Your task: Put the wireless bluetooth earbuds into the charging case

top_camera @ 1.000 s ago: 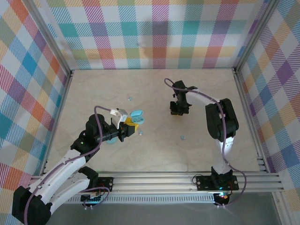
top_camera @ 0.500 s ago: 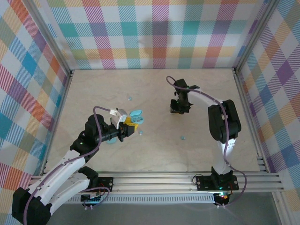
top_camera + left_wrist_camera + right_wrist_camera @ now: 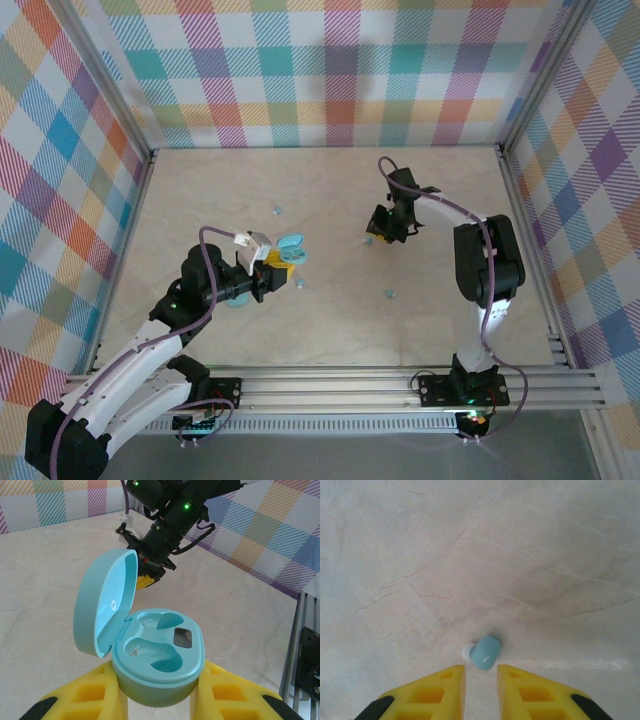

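One earbud (image 3: 485, 653) lies on the table (image 3: 545, 555) just past the right gripper (image 3: 481, 680), jaws slightly parted and empty, so it looks like pickup time, next up lowering around it and pinching, while the left gripper (image 3: 160, 700) clamps the open, empty charging case (image 3: 150, 675).

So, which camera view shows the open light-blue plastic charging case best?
The left wrist view: the open light-blue plastic charging case sits close between the left arm's yellow fingers, both wells visible. The top external view gives a small blue shape.
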Controlling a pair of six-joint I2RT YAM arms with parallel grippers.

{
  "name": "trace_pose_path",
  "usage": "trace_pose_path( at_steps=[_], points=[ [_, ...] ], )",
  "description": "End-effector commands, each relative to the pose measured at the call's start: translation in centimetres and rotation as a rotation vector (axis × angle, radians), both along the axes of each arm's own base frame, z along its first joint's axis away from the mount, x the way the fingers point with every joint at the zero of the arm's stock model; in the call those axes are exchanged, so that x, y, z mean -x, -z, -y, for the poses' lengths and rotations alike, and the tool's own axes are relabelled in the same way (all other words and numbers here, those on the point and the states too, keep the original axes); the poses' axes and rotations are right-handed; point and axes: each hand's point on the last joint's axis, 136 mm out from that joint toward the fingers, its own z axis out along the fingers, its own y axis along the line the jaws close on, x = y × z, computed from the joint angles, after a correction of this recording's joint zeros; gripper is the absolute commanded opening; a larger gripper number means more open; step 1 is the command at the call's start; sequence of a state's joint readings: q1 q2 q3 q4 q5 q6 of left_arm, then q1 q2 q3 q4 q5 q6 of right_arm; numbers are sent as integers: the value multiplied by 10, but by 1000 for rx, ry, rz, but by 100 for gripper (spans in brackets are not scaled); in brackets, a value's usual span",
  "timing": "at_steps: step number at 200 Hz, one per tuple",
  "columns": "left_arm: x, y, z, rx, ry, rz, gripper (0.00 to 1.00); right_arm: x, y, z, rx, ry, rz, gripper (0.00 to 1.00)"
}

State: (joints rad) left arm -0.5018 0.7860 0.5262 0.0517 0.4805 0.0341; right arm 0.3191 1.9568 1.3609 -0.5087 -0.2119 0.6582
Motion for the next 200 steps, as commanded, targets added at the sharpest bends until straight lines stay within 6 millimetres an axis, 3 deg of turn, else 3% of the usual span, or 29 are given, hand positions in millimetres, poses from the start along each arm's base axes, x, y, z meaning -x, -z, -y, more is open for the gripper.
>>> trace_pose_path(
  at_steps=[1, 67, 200],
  points=[
    [2, -17, 4, 26, 20, 32, 8, -2, 6, -12, -62, -5, -30, 27],
    [3, -18, 3, 23, 16, 39, 8, 8, 19, -10, -56, -1, -74, 30],
    [9, -16, -3, 24, 2, 44, 8, -2, 36, -16, -63, 7, -106, 27]
  ],
)
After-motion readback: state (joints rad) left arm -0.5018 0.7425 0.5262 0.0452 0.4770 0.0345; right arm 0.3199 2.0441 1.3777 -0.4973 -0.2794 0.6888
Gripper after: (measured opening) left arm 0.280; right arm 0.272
